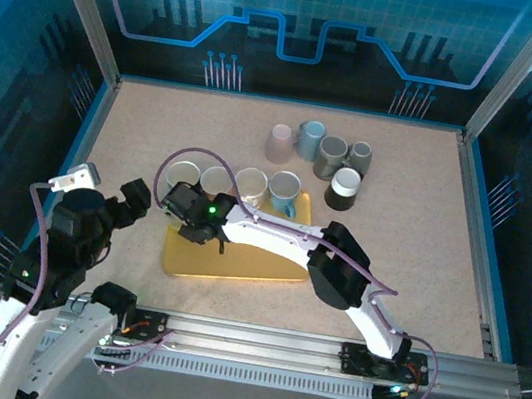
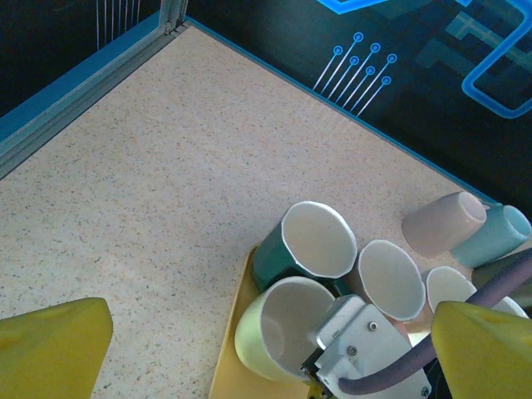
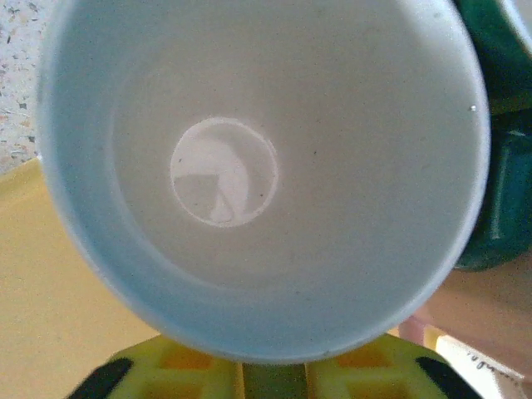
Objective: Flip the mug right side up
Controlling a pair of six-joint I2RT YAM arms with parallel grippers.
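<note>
The mug (image 3: 332,125) runs off the top edge — the right end effector (image 3: 268,378), cropped below, leaves its grip untellable.

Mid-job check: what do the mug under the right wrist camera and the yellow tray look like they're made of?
Mug: looks like glazed ceramic. It has a thick rounded rim and a smooth pale inside, with a glossy reflection on its base.
Tray: probably plastic or silicone. It is an even matte yellow with rounded corners; the look leaves the material open.
</note>
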